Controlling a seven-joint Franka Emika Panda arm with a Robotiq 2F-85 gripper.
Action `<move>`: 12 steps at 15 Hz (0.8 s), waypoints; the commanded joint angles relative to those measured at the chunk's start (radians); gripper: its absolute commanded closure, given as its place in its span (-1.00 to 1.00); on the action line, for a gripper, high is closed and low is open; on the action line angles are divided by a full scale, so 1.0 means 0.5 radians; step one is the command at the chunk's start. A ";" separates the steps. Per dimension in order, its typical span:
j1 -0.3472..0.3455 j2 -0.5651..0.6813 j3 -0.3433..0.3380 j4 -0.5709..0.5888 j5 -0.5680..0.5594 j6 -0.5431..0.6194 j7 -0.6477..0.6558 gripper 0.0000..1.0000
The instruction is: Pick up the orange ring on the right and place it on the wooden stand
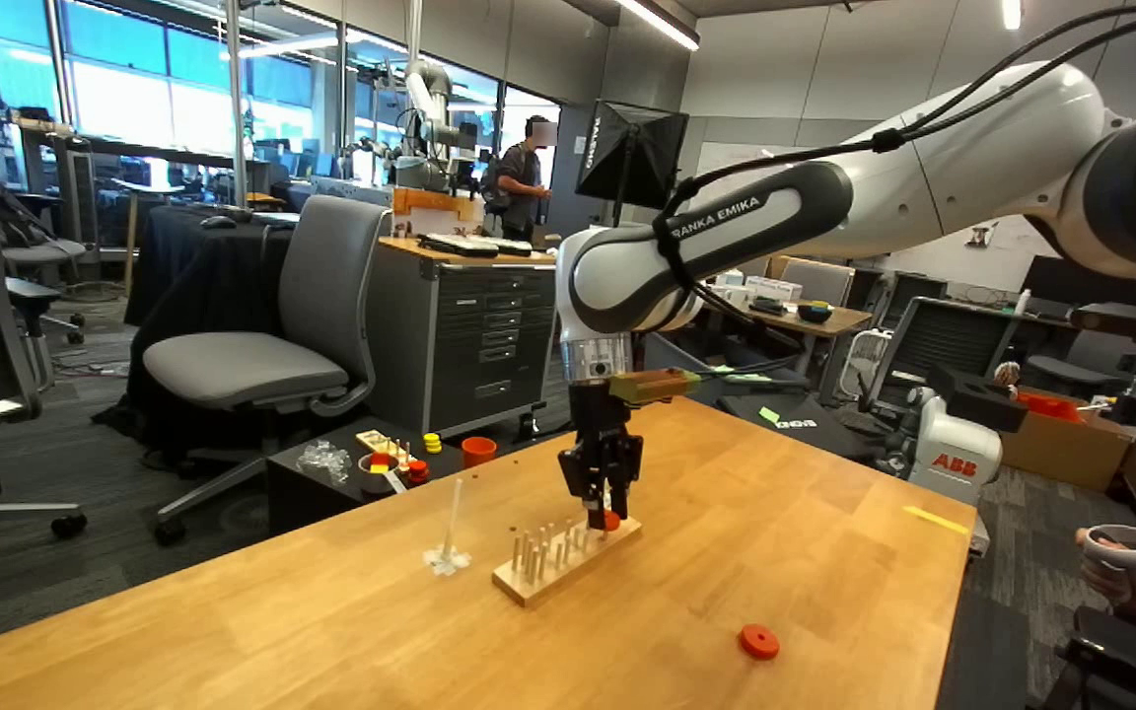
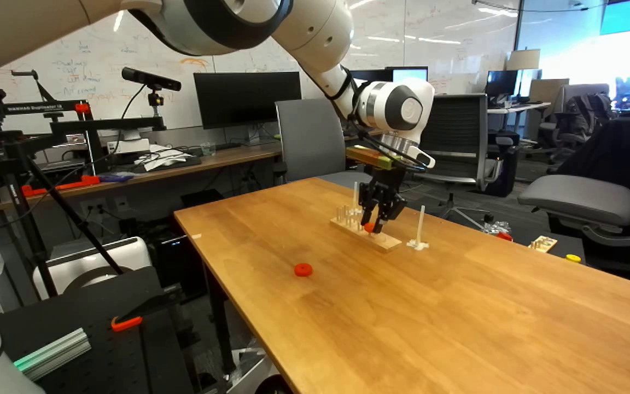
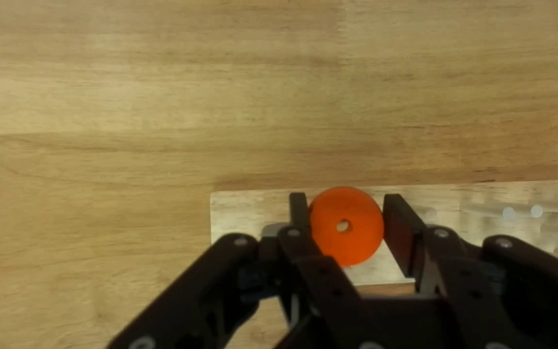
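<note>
The orange ring (image 3: 347, 232) sits between the two fingertips of my gripper (image 3: 344, 208), touching both in the wrist view. The gripper is shut on it. Pale wood shows through its hole; I cannot tell whether that is a peg or the base. The wooden stand (image 1: 529, 589) lies beneath, with its thin pegs to one side of the gripper; it also shows in an exterior view (image 2: 387, 242) and the wrist view (image 3: 240, 208). The ring appears low over the stand's sparser end. The other identical ring (image 1: 758, 642) lies flat on the table, also visible in an exterior view (image 2: 303, 270).
A thin upright rod (image 1: 453, 518) is taped to the table beside the stand. In an exterior view two such rods show, one nearer (image 2: 420, 224) and one behind the stand (image 2: 355, 194). A low black side table (image 1: 312, 508) holds small parts beyond the table edge.
</note>
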 commanded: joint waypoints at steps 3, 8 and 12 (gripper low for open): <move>0.014 0.090 -0.014 0.140 0.034 -0.115 0.022 0.65; 0.015 0.086 -0.010 0.131 0.033 -0.131 0.010 0.65; 0.023 0.076 -0.011 0.111 0.027 -0.128 0.008 0.65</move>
